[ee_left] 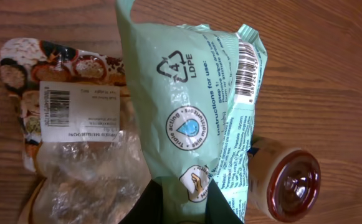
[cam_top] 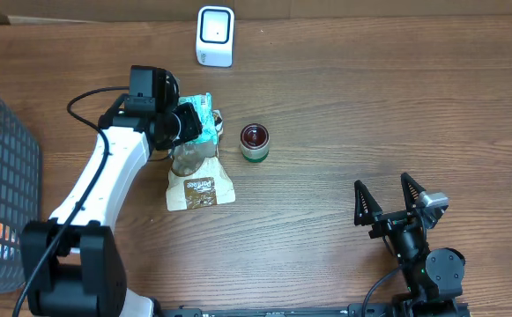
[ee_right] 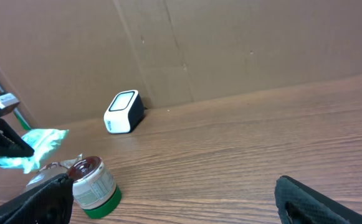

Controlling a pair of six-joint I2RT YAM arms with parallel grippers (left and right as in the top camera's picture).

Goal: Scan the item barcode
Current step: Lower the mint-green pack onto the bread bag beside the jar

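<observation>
Wooden desk (cam_top: 352,106): left hand (cam_top: 188,123) is clamping the green pouch (ee_left: 187,106) — grasp done; scanner (cam_top: 215,36), well beyond that hand, is awaiting the barcode (ee_left: 244,68) — right hand (cam_top: 395,207) is standing wide open, empty.

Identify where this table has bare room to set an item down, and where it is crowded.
Freest: the wide bare table between the jar and the right gripper, running back to the right of the scanner. Crowded: around the left gripper, where the green packet it holds, the mushroom bag and the jar sit close together.
</observation>
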